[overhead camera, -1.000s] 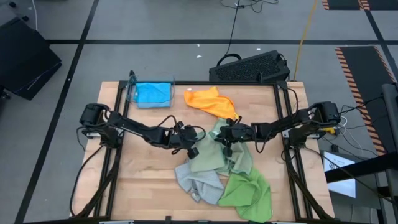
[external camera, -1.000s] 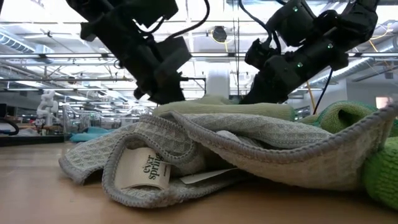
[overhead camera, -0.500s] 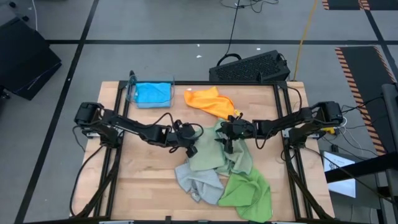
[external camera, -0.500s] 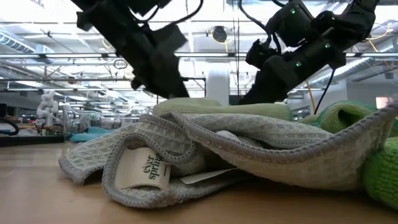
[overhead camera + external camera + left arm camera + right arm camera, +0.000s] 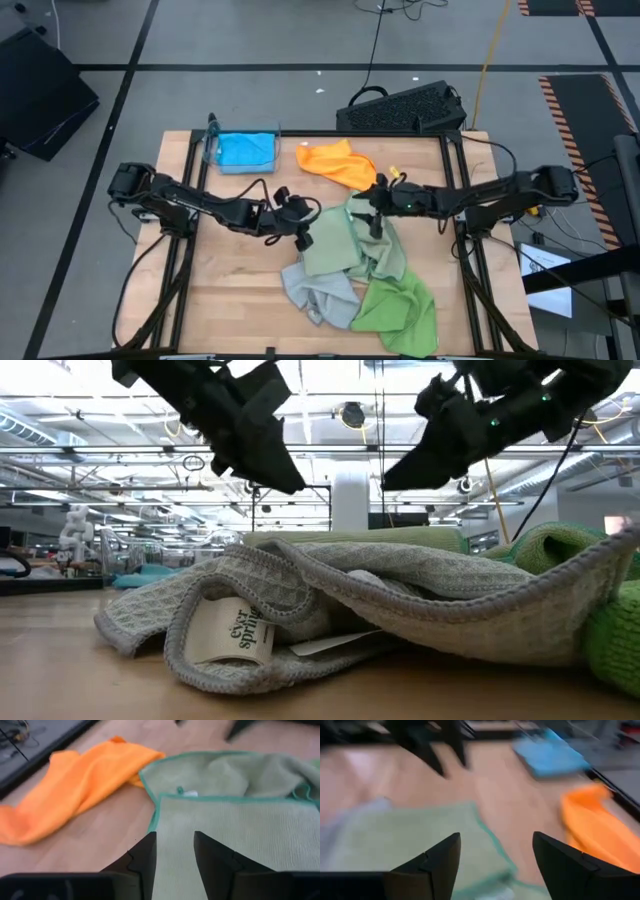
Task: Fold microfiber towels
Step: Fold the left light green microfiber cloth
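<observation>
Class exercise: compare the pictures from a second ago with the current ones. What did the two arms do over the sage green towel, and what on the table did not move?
Both end effectors opened, let go of the folded sage green towel and lifted off it. The left end effector rose mostly straight up, and so did the right end effector. The orange towel, blue towel, grey towel and bright green towel stayed put.

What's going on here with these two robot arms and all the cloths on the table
Both arms are working over a pile of microfiber towels on the wooden table. The left gripper and the right gripper are open and empty, poised above a folded pale sage green towel at the middle. A light grey towel and a bright green towel lie crumpled at the near edge. The orange towel lies loose at the far side, and the blue towel sits in a clear bin at the far left.
</observation>
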Robot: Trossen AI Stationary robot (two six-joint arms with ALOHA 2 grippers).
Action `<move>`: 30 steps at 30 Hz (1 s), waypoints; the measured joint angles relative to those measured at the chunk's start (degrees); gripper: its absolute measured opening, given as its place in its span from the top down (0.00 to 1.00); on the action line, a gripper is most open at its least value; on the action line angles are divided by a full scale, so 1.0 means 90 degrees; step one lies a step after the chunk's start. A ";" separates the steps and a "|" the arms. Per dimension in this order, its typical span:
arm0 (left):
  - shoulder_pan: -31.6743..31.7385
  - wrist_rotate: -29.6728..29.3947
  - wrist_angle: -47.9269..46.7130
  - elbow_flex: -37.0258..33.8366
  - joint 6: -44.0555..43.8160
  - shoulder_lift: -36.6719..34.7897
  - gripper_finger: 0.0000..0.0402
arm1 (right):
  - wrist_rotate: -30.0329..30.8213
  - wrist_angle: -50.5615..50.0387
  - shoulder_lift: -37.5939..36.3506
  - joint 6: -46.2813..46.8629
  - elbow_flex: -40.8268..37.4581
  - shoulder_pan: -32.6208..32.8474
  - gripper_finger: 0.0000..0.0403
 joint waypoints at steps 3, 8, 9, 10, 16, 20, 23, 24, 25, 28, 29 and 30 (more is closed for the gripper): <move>-0.0002 -0.0071 0.0222 0.0005 -0.0032 0.0054 0.67 | -0.0346 0.1107 0.0326 0.0237 -0.0260 0.0062 0.45; -0.0353 -0.0074 0.0282 0.0002 -0.0302 0.0476 0.67 | -0.0530 0.2540 0.1490 0.0443 -0.0390 0.0191 0.52; -0.0426 -0.0075 0.0402 0.0002 -0.0317 0.0620 0.67 | -0.0543 0.2808 0.1773 0.0439 -0.0392 0.0207 0.53; -0.0486 -0.0072 0.0532 0.0002 -0.0331 0.0765 0.67 | -0.0595 0.3047 0.2048 0.0436 -0.0392 0.0211 0.54; -0.0718 -0.0018 0.0717 0.0000 -0.0659 0.1564 0.67 | -0.0710 0.3411 0.3124 0.0641 -0.0397 0.0209 0.61; -0.0820 0.0133 0.0771 0.0007 -0.0747 0.1785 0.67 | -0.0868 0.3405 0.3423 0.0881 -0.0397 0.0211 0.63; -0.0953 -0.0067 0.0836 0.0090 -0.0443 0.1373 0.67 | -0.0955 0.3390 0.3303 0.1003 -0.0397 0.0211 0.63; -0.0997 -0.0233 0.0901 0.0112 -0.0342 0.1201 0.67 | -0.0971 0.3388 0.3195 0.1007 -0.0397 0.0209 0.62; -0.1047 -0.0396 0.0930 0.0114 -0.0258 0.1044 0.67 | -0.0989 0.3334 0.3020 0.1007 -0.0397 0.0210 0.62; -0.1164 -0.0500 0.0967 0.0111 -0.0043 0.0826 0.67 | -0.0992 0.2861 0.2343 0.0985 -0.0385 0.0216 0.59; -0.1237 -0.0507 0.0946 0.0104 0.0043 0.0793 0.67 | -0.0992 0.2436 0.2030 0.0934 -0.0390 0.0245 0.57; -0.1326 -0.0501 0.0960 0.0102 0.0122 0.0778 0.67 | -0.0988 0.2065 0.1756 0.0852 -0.0394 0.0289 0.55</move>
